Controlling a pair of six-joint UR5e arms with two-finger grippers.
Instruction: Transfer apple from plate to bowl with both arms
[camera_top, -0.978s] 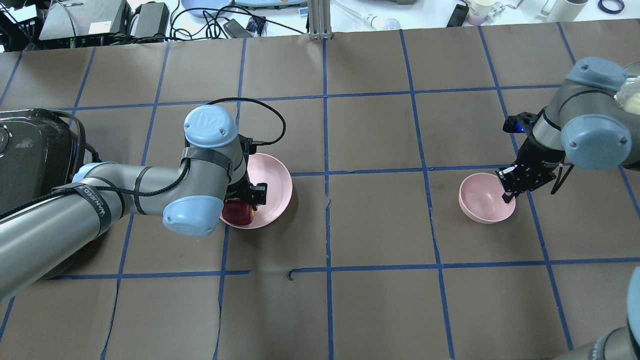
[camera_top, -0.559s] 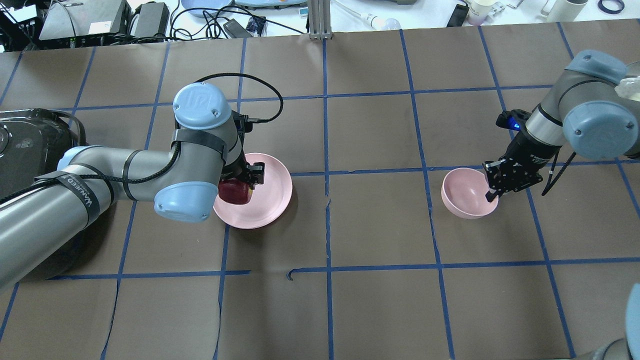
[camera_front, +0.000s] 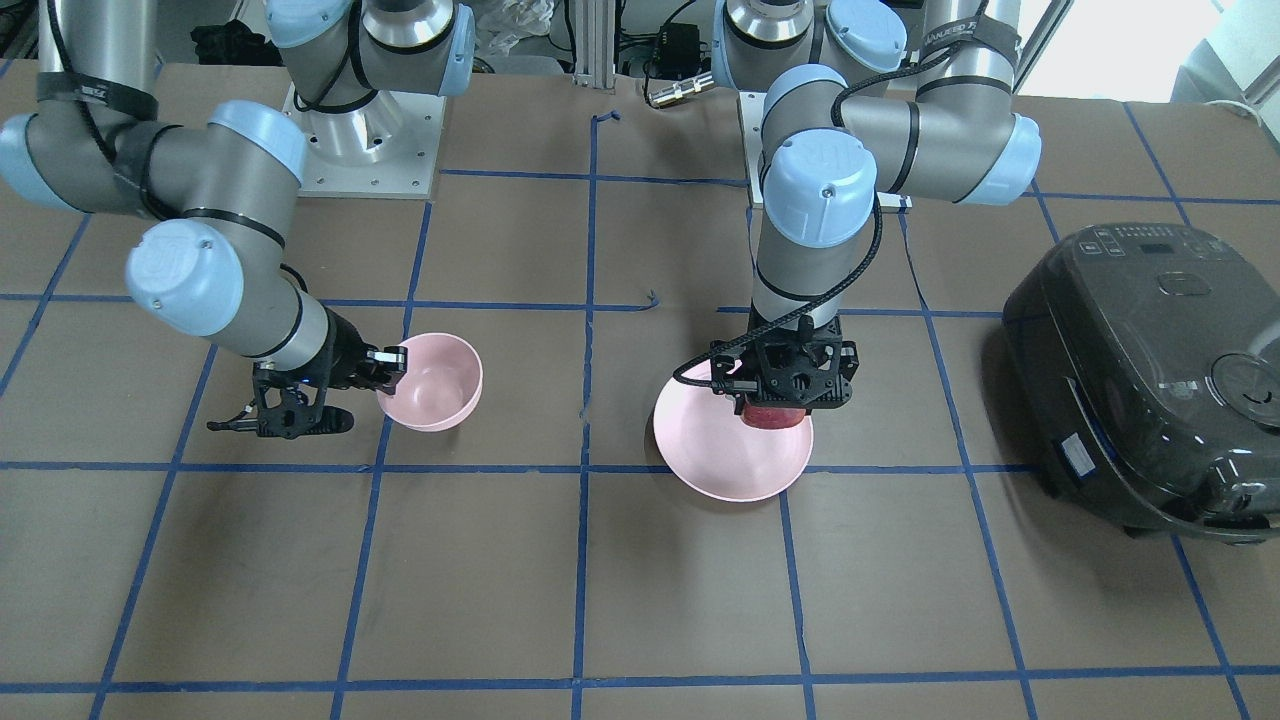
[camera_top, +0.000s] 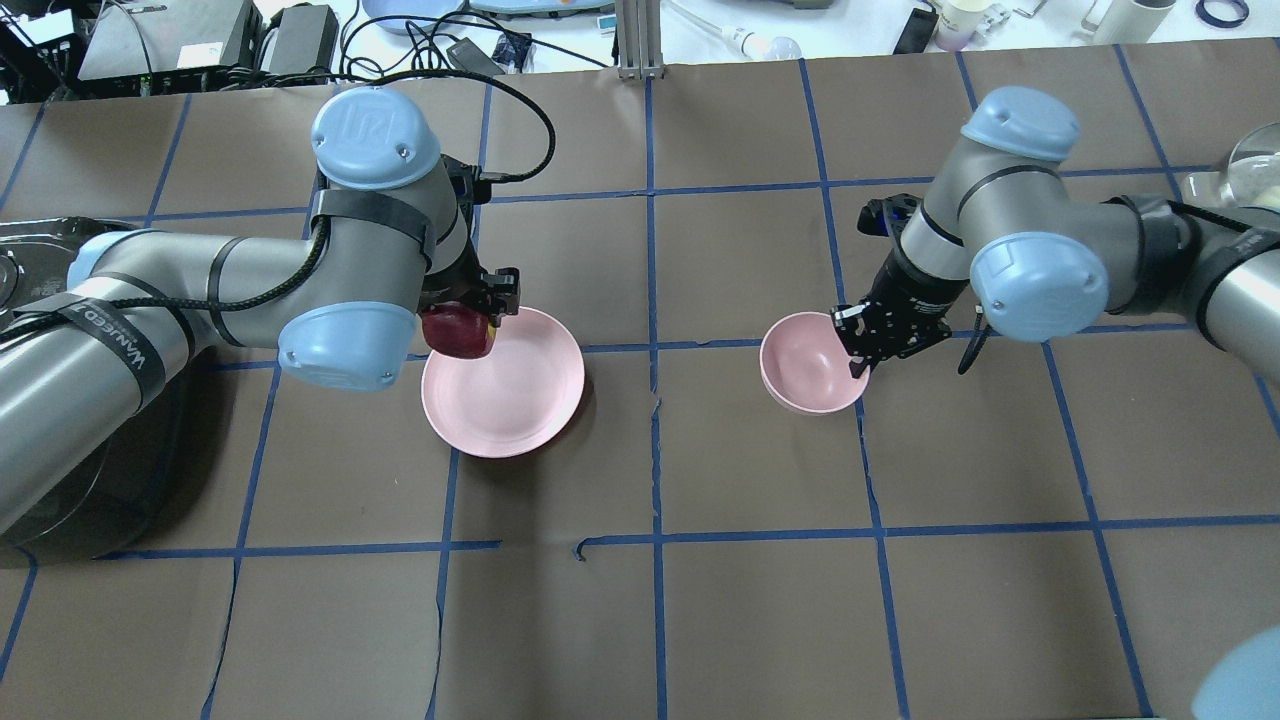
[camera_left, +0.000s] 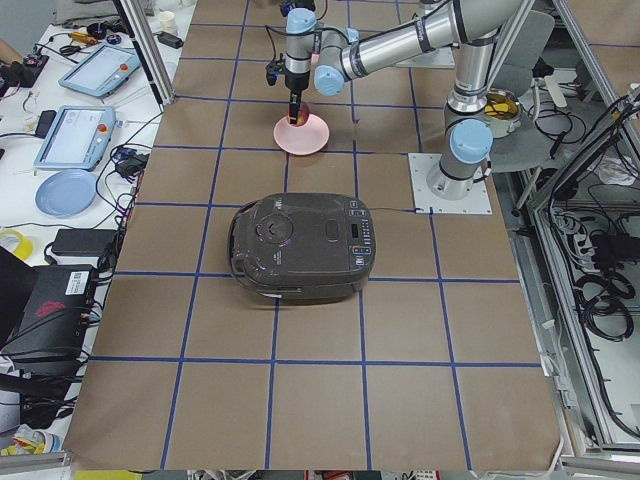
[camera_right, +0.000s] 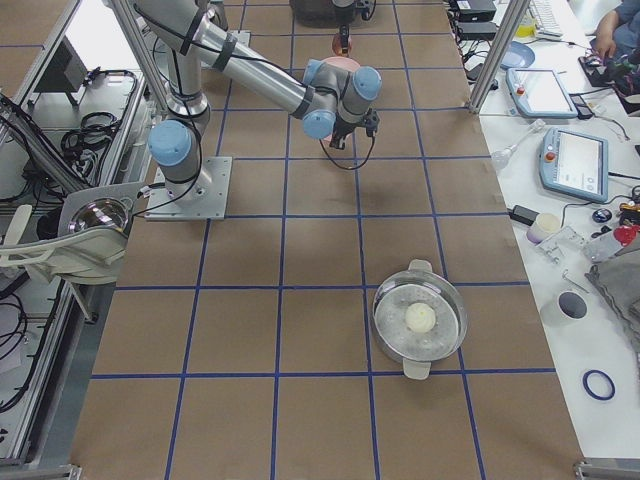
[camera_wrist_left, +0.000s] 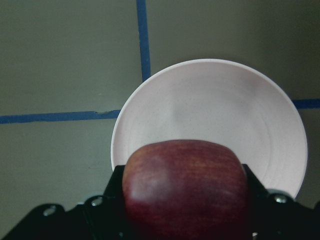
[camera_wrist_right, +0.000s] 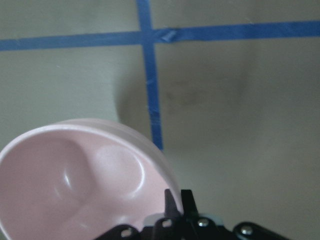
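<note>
My left gripper (camera_top: 470, 325) is shut on the dark red apple (camera_top: 458, 333) and holds it in the air over the far left edge of the pale pink plate (camera_top: 515, 400). The left wrist view shows the apple (camera_wrist_left: 186, 182) between the fingers with the plate (camera_wrist_left: 220, 110) below. In the front view the apple (camera_front: 776, 414) hangs over the plate (camera_front: 720, 455). My right gripper (camera_top: 862, 352) is shut on the right rim of the small pink bowl (camera_top: 805, 365), which is tilted and empty. The bowl (camera_wrist_right: 75, 185) fills the lower left of the right wrist view.
A black rice cooker (camera_front: 1140, 370) stands on the robot's left end of the table. A steel pot with a pale ball (camera_right: 420, 320) sits at the right end. Brown mats with blue tape lines (camera_top: 655, 400) cover the table.
My left gripper lifted the apple off the plate and moved it back and up. My right gripper carried the bowl leftwards, towards the plate.
</note>
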